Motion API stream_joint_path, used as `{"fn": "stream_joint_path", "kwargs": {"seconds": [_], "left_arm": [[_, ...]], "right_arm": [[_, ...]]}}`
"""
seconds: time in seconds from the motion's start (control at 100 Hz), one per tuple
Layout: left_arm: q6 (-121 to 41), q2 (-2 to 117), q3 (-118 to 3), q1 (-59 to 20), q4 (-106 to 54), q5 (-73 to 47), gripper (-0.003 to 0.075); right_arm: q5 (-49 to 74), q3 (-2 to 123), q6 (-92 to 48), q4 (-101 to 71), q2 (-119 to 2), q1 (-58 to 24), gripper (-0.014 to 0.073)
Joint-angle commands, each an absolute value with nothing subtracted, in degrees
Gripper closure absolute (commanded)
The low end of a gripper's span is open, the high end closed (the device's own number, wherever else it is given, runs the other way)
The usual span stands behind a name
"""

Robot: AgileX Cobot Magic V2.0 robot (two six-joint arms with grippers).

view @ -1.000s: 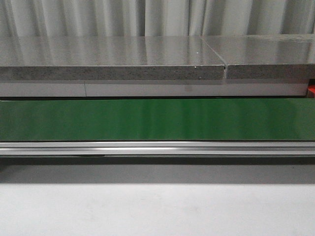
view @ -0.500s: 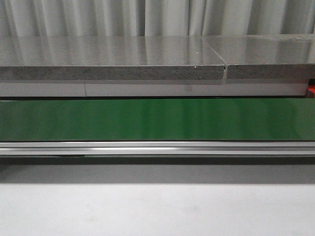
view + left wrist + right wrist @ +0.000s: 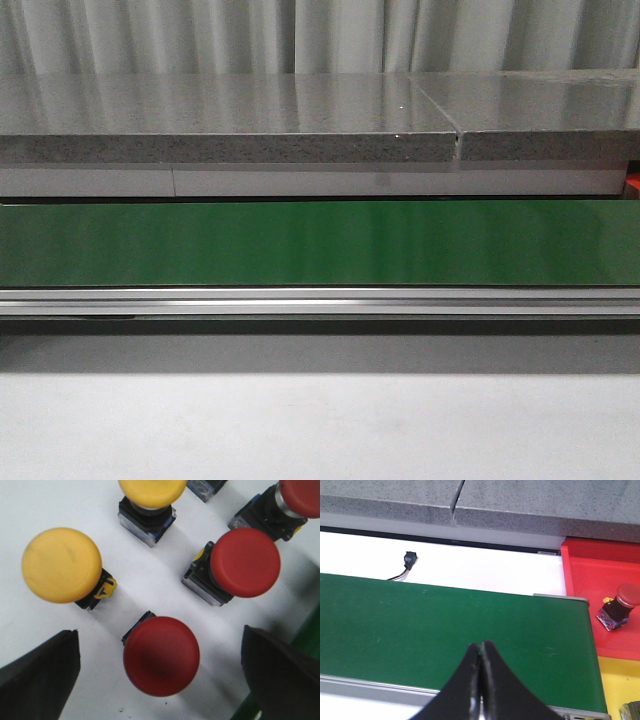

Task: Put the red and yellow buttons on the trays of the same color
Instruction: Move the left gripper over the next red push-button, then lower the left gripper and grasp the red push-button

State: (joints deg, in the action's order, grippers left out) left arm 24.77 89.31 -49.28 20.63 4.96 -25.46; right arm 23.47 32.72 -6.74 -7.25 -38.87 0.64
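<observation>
Hovering with the left gripper (image 3: 160, 680) spread wide, its two dark fingers (image 3: 37, 680) flanking one red button (image 3: 161, 656) that is sitting between them without touching either. Counting five buttons under this claw: three red and two yellow. Beyond the centred one, a second red button (image 3: 245, 562) standing near the far finger, a third red button (image 3: 299, 496) cut by the frame edge further off; a yellow button (image 3: 61, 565) lying tilted near the other finger, a second yellow button (image 3: 152, 491) well ahead. All resting on a white surface (image 3: 150, 587). Pressing the right gripper (image 3: 480, 652) together, fingertips meeting with nothing between them, above a green belt (image 3: 445, 630). Off to its side, one red tray (image 3: 600, 565) holding a single red button (image 3: 620, 602), and a yellow tray (image 3: 615, 685) just beside that. Showing in the front view the green belt (image 3: 320, 243), a grey stone slab (image 3: 220, 120) and a pale curtain (image 3: 320, 35) behind.
</observation>
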Motion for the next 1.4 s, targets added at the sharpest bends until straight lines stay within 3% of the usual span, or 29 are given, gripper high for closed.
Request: {"fn": "stream_joint_path", "kwargs": {"seconds": [0.0,0.34,0.44,0.94,1.39], "left_arm": [[25.4,88.6,-51.7,20.7,4.9,-22.6,0.0078],[25.4,89.8,-52.1,20.7,4.9,-21.1,0.0083],[25.4,89.8,-52.1,20.7,4.9,-21.7,0.0129],[25.2,89.0,-52.1,20.7,4.9,-23.4,0.0741],[24.6,73.2,-52.1,19.6,1.9,-23.9,0.0739]], "right_arm": [[19.0,34.3,-7.2,-7.3,-38.8,0.5,0.0662],[19.0,34.3,-7.2,-7.3,-38.8,0.5,0.0662],[19.0,34.3,-7.2,-7.3,-38.8,0.5,0.0662],[19.0,34.3,-7.2,-7.3,-38.8,0.5,0.0662],[19.0,34.3,-7.2,-7.3,-38.8,0.5,0.0662]]}}
